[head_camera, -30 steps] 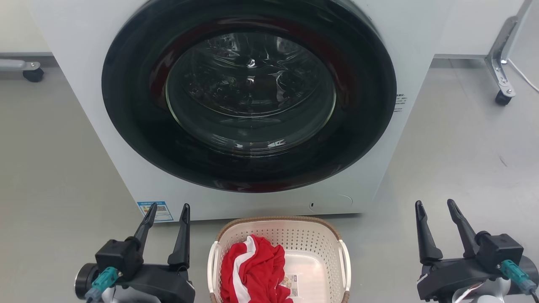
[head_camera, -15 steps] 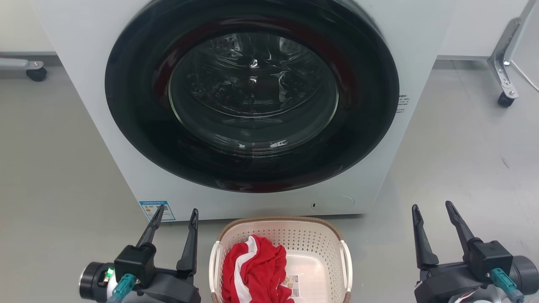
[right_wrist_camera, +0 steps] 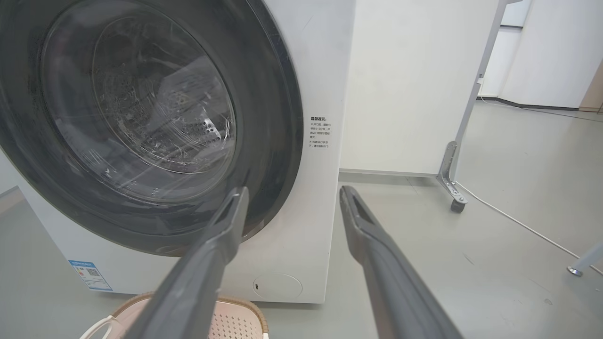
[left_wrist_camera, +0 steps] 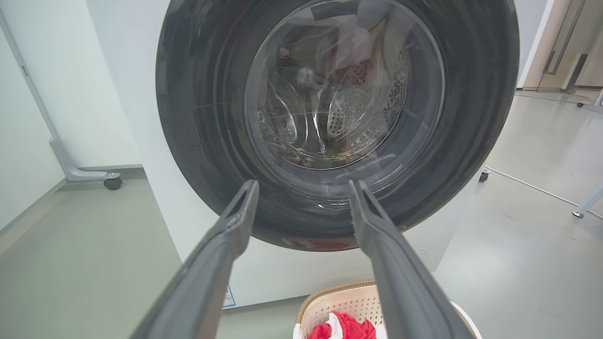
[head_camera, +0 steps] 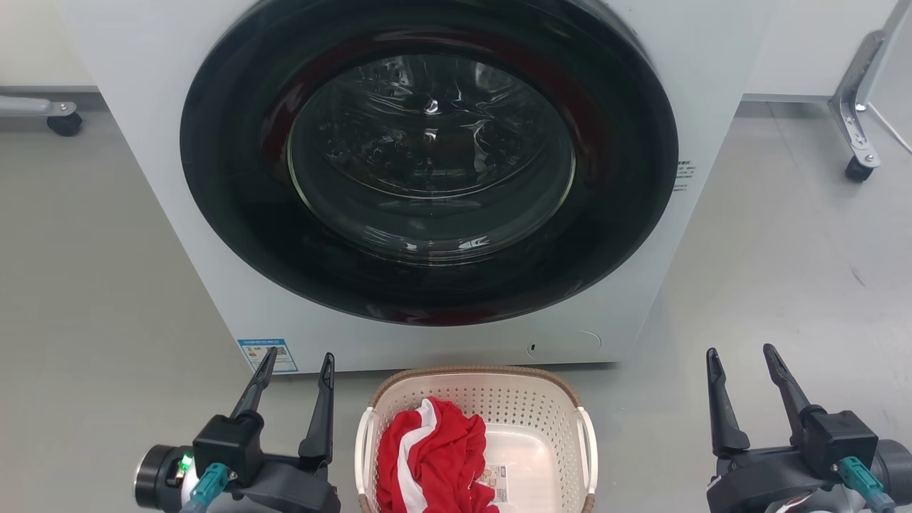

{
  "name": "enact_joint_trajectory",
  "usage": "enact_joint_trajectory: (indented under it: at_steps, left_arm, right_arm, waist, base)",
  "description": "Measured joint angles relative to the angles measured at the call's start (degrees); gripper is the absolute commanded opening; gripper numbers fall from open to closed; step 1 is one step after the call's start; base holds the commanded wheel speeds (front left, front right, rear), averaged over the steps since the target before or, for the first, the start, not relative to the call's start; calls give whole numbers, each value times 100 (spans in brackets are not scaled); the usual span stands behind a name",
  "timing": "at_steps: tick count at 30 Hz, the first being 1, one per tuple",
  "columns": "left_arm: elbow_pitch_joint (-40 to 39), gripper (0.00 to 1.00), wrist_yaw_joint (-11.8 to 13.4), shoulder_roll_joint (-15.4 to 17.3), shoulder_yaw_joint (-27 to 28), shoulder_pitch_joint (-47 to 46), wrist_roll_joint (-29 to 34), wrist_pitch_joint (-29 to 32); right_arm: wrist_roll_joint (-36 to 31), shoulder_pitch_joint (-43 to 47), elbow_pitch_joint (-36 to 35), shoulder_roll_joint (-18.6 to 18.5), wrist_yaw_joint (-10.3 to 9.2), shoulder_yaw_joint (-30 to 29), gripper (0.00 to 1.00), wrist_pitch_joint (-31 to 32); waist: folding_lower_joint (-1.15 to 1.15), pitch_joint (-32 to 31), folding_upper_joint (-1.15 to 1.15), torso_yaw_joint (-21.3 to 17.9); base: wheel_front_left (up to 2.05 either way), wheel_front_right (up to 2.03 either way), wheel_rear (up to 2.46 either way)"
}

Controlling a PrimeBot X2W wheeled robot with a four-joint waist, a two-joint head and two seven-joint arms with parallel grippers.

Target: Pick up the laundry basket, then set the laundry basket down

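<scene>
Washing machine (head_camera: 427, 335), white, takes up most of the head view, its round dark door (head_camera: 427, 157) shut and facing the robot. Grey floor (head_camera: 92, 285) spreads to either side. The laundry basket (head_camera: 491, 399) stands on that floor just in front of the machine's lower edge, about midway between the two arms, its brown rim and white side handles in sight. The left pincer (head_camera: 300, 353) hovers just beside the basket's left side, fingers apart and holding nothing. The right pincer (head_camera: 739, 349) hangs well off to the basket's right, also spread and empty. A red and white cloth (head_camera: 434, 456) lies crumpled in the basket's left half, with a small label sticker (head_camera: 496, 483) on the bare bottom beside it.
</scene>
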Motion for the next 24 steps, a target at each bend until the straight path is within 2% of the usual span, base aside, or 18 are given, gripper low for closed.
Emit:
enact_joint_trajectory:
  at_steps: [24]
  left_arm:
    - [-71,100,2,-36,41,4,12,0]
  right_arm:
    - [-4,-2,-42,56,35,-15,100,-5]
  waist:
    - [-1,169,0,22]
  base:
    - [0,0,0]
